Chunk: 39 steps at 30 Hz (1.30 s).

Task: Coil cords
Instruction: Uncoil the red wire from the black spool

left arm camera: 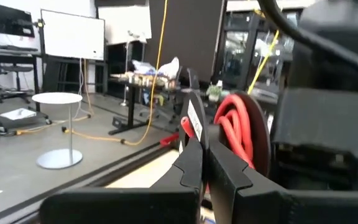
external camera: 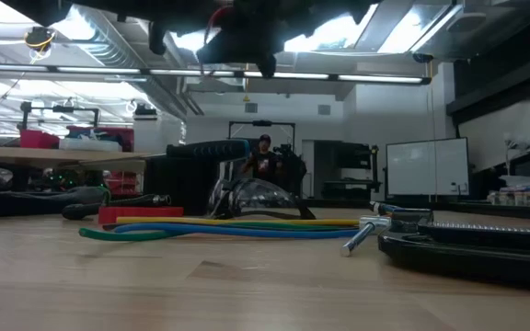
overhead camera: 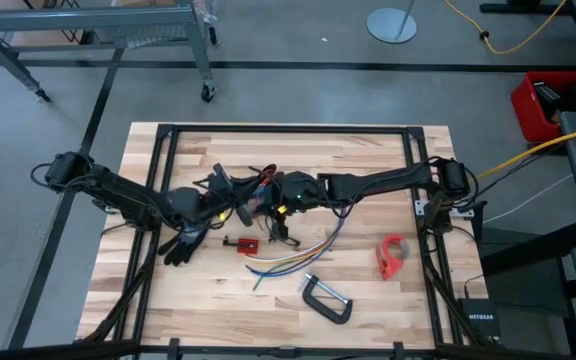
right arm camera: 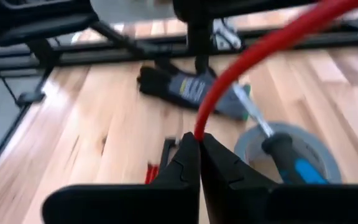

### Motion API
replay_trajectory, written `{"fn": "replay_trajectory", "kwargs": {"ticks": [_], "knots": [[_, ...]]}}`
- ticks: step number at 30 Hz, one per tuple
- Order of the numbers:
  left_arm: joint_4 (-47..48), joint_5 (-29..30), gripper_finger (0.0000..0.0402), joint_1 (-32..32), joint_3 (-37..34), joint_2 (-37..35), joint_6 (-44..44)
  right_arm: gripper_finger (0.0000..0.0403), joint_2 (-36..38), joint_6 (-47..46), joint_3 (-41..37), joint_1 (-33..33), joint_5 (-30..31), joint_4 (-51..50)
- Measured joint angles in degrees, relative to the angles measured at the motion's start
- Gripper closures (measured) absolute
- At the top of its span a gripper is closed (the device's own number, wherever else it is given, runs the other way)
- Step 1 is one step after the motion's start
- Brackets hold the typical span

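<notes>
Risk: red cord (right arm camera: pixel 253 59) slipping free, pinched only at right tool (right arm camera: pixel 199 144) tips; left tool (left arm camera: pixel 205 163) clamps red coil (left arm camera: pixel 241 134) above desk (overhead camera: pixel 178 290).

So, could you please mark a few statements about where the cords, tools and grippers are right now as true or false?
1. The right gripper is shut on a red cord. True.
2. The metal C-clamp lies at the table's far edge. False: it lies near the front edge, in front of the loose coloured strands.
3. The black glove lies on the wooden table under the left arm. True.
4. The left gripper is wide open. False: its jaws are shut, beside a red cord coil.
5. The coloured strands are already coiled. False: they lie stretched out on the table.
</notes>
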<state>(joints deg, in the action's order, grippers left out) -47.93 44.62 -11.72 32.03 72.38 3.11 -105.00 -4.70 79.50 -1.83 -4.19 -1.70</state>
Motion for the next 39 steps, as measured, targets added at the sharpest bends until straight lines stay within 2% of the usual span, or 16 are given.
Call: {"fn": "replay_trajectory", "kwargs": {"ticks": [4,8,16,20,27,32,35,39], "knots": [[3.2,0.7,0.0401,-0.8,0.0,0.0,0.1,0.0402,1.4,0.7,0.3,0.0,-0.3,-4.9],[8.2,4.4,0.0401,-1.8,-0.1,0.1,1.0,0.0403,2.7,1.1,0.5,0.0,-0.4,-6.3],[18.7,7.0,0.0401,-2.5,-0.2,0.2,10.4,0.0403,4.5,2.2,0.6,-0.1,-1.4,-5.4],[22.4,6.8,0.0401,-3.5,-0.2,0.2,14.2,0.0403,5.2,3.1,0.6,0.0,1.1,-6.4],[23.8,7.3,0.0401,-7.1,-0.2,0.2,16.5,0.0403,7.4,4.8,0.6,1.4,12.5,-15.8],[22.6,8.8,0.0401,-9.9,-0.2,0.2,16.9,0.0403,8.9,4.7,0.6,3.1,17.6,-22.8],[21.1,12.6,0.0401,-11.0,-0.1,0.1,15.8,0.0403,9.0,3.6,0.5,3.6,17.5,-28.4],[17.2,17.6,0.0401,-11.6,-0.1,0.1,12.7,0.0403,9.0,3.3,0.5,3.3,12.9,-33.4]]}}
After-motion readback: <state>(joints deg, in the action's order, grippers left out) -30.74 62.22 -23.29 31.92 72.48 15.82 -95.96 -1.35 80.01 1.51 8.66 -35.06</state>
